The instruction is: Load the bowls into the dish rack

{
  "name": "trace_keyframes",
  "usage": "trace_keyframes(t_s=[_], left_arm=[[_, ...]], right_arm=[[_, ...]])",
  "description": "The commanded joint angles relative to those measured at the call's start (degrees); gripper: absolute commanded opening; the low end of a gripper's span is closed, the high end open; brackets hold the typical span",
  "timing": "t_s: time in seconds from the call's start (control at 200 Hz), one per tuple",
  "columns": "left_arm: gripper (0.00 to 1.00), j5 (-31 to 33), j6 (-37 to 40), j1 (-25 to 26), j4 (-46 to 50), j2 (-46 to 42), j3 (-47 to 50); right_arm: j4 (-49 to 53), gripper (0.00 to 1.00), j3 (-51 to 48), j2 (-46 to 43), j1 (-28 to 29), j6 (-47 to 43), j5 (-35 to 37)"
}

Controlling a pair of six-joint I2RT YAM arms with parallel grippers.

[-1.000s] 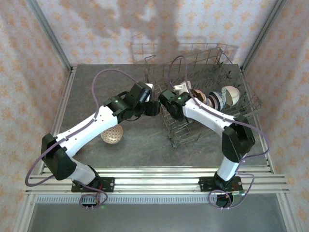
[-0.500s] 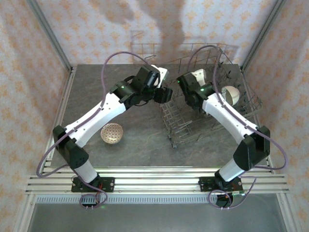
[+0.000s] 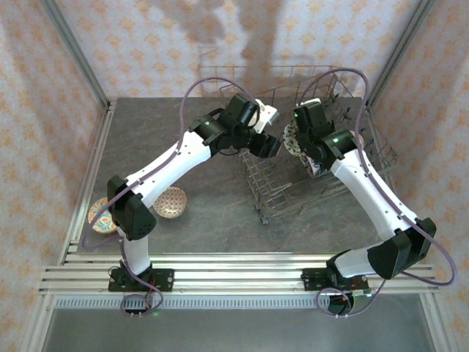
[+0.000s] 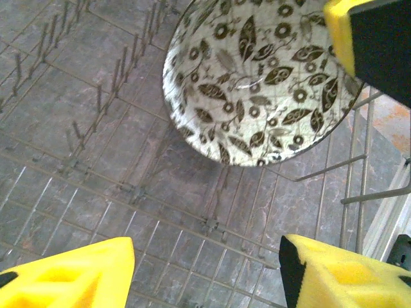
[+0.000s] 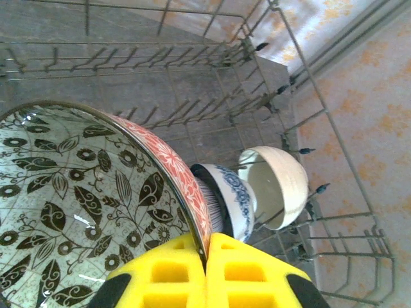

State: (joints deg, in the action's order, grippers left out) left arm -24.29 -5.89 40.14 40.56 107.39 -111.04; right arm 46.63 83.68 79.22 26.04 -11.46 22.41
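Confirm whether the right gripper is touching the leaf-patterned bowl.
Touching. The right wrist view shows the right gripper clamped on the rim of the leaf-patterned bowl, with one yellow finger on each side of the rim.

No text, label, brand or number can be read in any view. The patterned bowl [image 4: 257, 83] carries only a leaf-and-ring print, no letters. The wall covering [image 3: 58, 88] is a repeating floral motif, not writing.

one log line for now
right gripper shut on leaf bowl over dish rack | left gripper open | two bowls on table
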Motion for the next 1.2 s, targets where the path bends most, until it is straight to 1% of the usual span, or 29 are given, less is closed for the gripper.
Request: trace_keyframes(t_s=[0.0, 0.035, 0.29, 0.415, 0.515, 0.681, 0.896, 0.981, 1.041, 1.061, 1.101, 1.126, 1.156, 1.191], left_arm=[[0.64, -2.75, 1.75, 0.2, 0.57, 1.55, -3.89], [0.64, -3.15, 1.6, 0.04, 0.58, 3.67, -4.52], [0.65, -2.9, -3.13, -1.57, -1.75, 7.92, -7.61], [0.63, -4.14, -5.04, -2.11, -2.69, 9.87, -8.57], [0.6, -4.43, -6.03, -2.24, -3.58, 10.44, -8.71], [0.48, -5.71, -7.58, -2.29, -4.48, 11.26, -8.92], [0.15, -7.07, -9.55, -2.26, -6.51, 11.07, -8.32], [0.05, -7.42, -10.59, -2.26, -7.62, 11.08, -8.26], [0.0, -7.22, -11.08, -2.35, -8.27, 10.84, -7.9], [0.0, -7.17, -11.21, -2.42, -8.42, 10.69, -7.79], [0.0, -7.09, -11.41, -2.46, -8.77, 10.39, -7.49], [0.0, -7.02, -11.46, -2.44, -9.06, 10.2, -7.23], [0.0, -6.79, -11.59, -2.52, -9.54, 9.86, -6.84], [0.0, -6.41, -11.76, -2.53, -9.97, 9.39, -6.43]], right_arm=[[-1.48, 0.0, 0.61, -1.19, -0.34, -0.76, -3.69], [-1.41, 0.0, 0.61, -1.26, -0.36, -0.88, -3.94], [-0.99, 0.0, 0.21, -3.14, -0.3, -1.48, -7.39], [-0.85, 0.0, -0.21, -4.14, -0.34, -1.63, -8.91], [-0.15, 0.0, -0.15, -4.34, -0.32, -1.44, -9.3], [-0.73, 0.0, -0.94, -5.47, -0.37, -1.2, -11.44], [-0.48, 0.0, -1.24, -5.28, -0.3, -0.32, -9.73], [-0.36, 0.0, -1.17, -4.81, -0.36, 1.26, -9.25], [-0.02, 0.06, -1.28, -4.41, -0.41, 2.2, -8.05], [0.15, 0.08, -1.32, -4.38, -0.46, 2.37, -7.7], [0.49, 0.15, -1.62, -4.02, -0.54, 3.04, -6.92], [0.85, 0.17, -1.64, -3.9, -0.78, 3.61, -6.82], [1.18, 0.19, -1.68, -3.8, -1.12, 4.32, -7.33], [1.45, 0.24, -1.95, -3.77, -1.69, 5.36, -8.42]])
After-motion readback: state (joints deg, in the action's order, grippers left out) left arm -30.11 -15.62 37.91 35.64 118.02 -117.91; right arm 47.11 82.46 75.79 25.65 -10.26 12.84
